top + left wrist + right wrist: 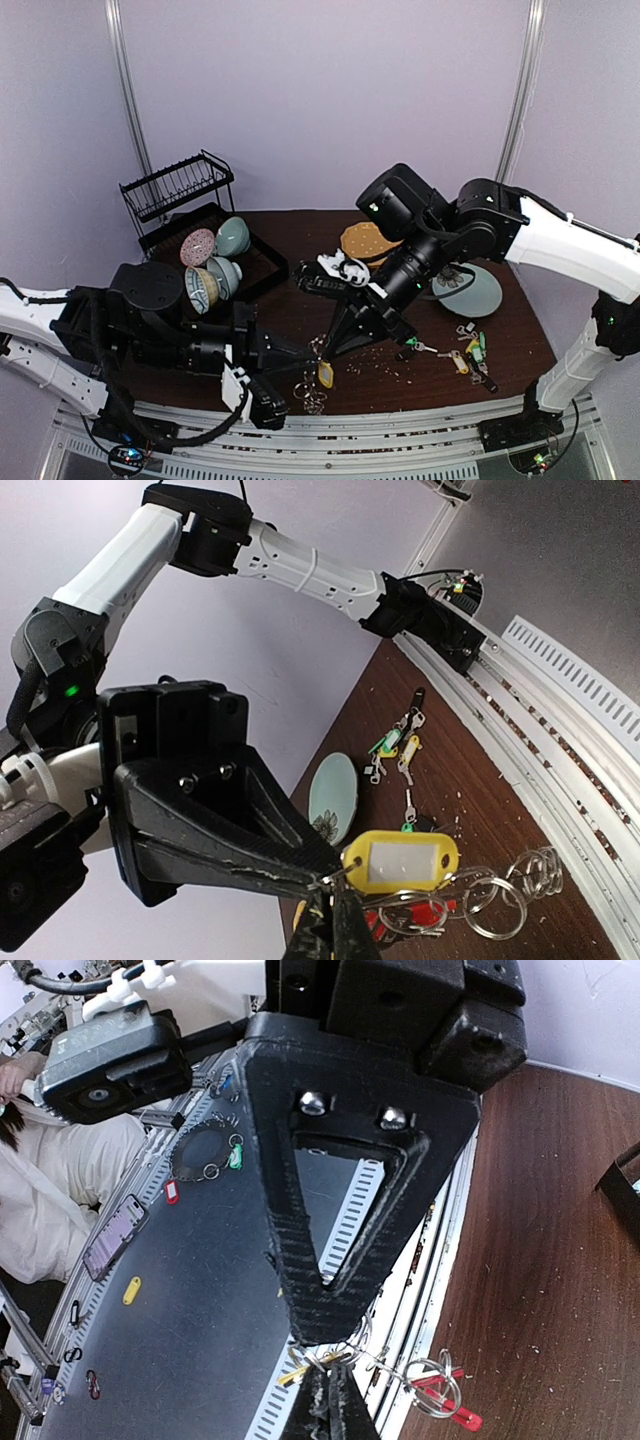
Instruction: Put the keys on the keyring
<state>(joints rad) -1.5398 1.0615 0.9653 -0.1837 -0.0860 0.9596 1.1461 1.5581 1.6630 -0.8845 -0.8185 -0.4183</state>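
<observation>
My left gripper [312, 349] and right gripper [330, 347] meet tip to tip above the table's front middle, both shut. In the left wrist view my left gripper [335, 895] pinches the keyring [490, 890], a chain of silver loops with a red plastic part, and the right gripper [322, 877] grips the small ring of a yellow-tagged key [400, 862]. In the right wrist view my right gripper [326, 1372] touches the left gripper [325, 1338], and the keyring [431, 1386] hangs to the right. The yellow tag [325, 375] dangles over the keyring [313, 393]. More keys [470, 350] lie at the right, with a green-tagged key [413, 345] nearer.
A teal plate [470, 292] lies behind the loose keys and a round yellow dotted plate [365, 240] sits at the back. A black dish rack [185, 195] with several bowls [215, 265] fills the back left. Crumbs dot the dark table [290, 310]; slotted rails [400, 425] run along its front edge.
</observation>
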